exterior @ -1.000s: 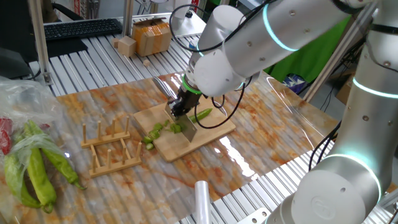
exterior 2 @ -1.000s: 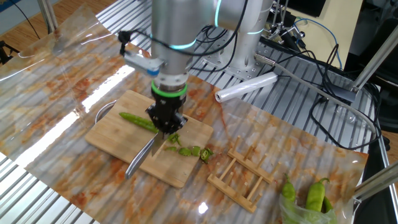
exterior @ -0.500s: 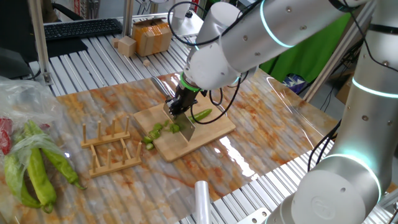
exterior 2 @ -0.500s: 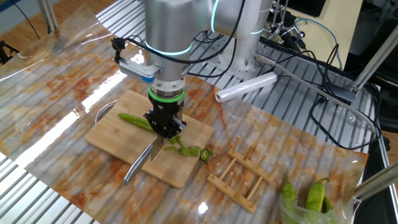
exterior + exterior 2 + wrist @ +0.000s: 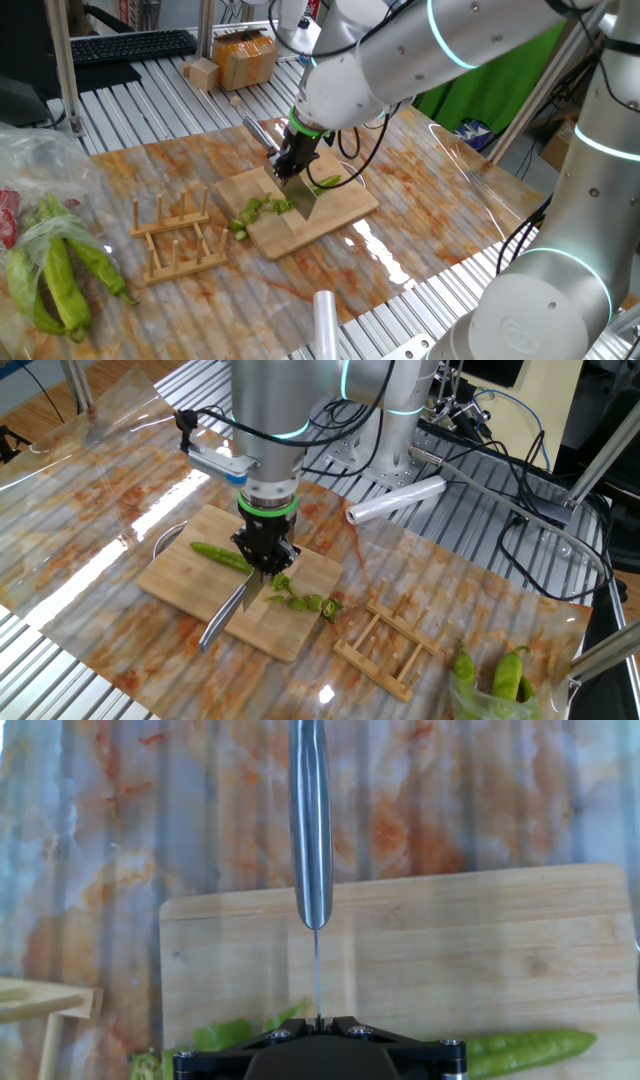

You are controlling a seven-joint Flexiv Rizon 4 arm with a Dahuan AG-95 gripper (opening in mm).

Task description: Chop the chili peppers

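The gripper (image 5: 265, 563) pinches a knife (image 5: 226, 620); its next chop could scatter the cut chili pieces (image 5: 305, 601) just beside it off the cutting board (image 5: 180, 585)

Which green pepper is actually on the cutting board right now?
The slim chili lying on the wooden cutting board beside the tool, with cut pieces next to it. The thicker uncut peppers lie off the board, at the table's edge.
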